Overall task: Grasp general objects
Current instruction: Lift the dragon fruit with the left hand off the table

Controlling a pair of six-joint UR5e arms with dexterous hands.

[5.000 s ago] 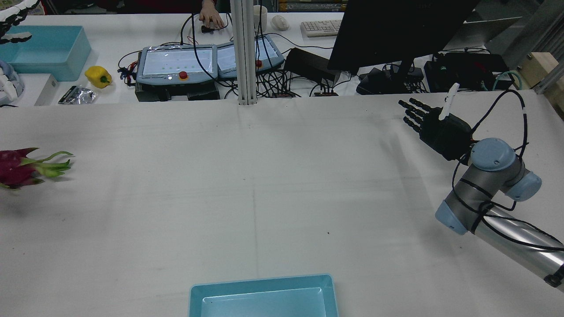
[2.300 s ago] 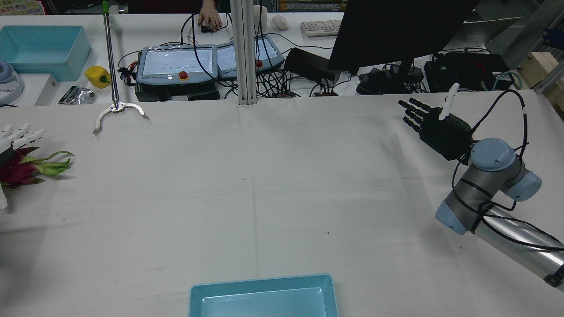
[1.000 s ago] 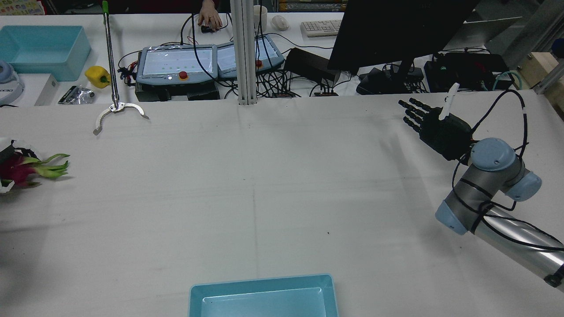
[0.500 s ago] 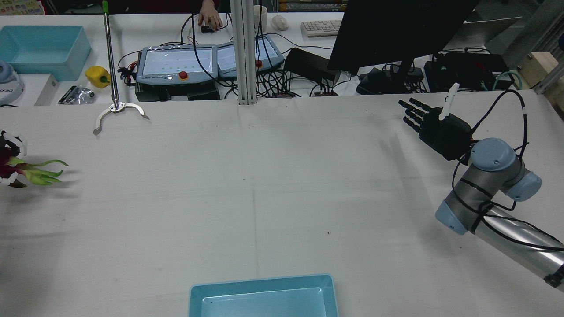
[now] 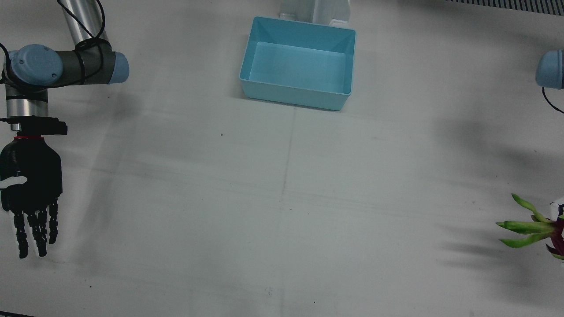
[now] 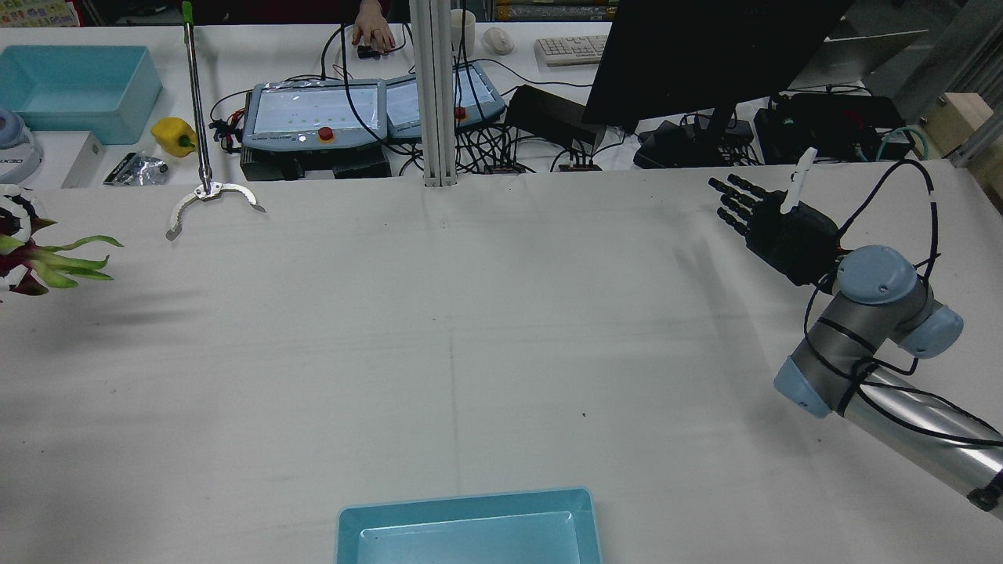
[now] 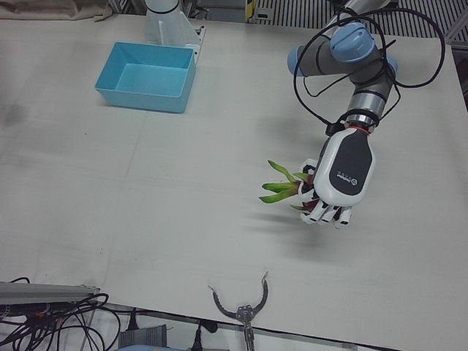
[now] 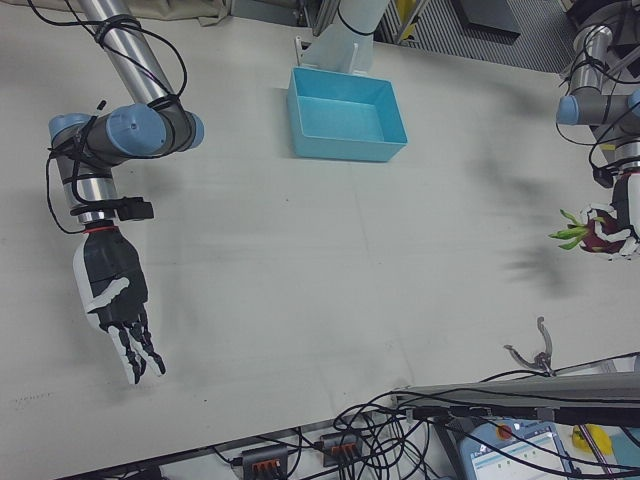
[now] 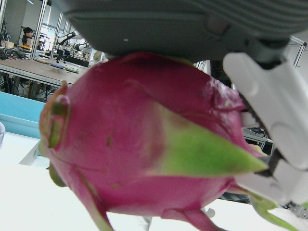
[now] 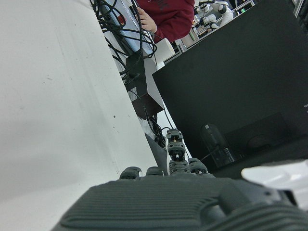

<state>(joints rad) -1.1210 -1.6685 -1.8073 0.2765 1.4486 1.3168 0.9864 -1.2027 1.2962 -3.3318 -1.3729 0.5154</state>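
A magenta dragon fruit point(image 7: 285, 190) with green leaf tips is held in my white left hand point(image 7: 342, 179), lifted above the table on the robot's left side. It shows at the left edge of the rear view point(image 6: 55, 258) and the right edge of the front view point(image 5: 528, 228), and it fills the left hand view point(image 9: 144, 159). My black right hand point(image 5: 31, 189) is open and empty, fingers spread, above the far right of the table point(image 6: 772, 223). It is far from the fruit.
An empty blue bin point(image 5: 299, 94) stands at the robot's edge, midway between the arms. A metal grabber tool point(image 6: 208, 196) lies over the table's operator edge. The bench behind holds teach pendants point(image 6: 313, 110), cables, a monitor and a yellow pepper point(image 6: 174, 135).
My left hand came in, closed on the dragon fruit that lay on the table, and lifted it; in the last second it rose further. The grabber tool appeared. The right arm stayed still.
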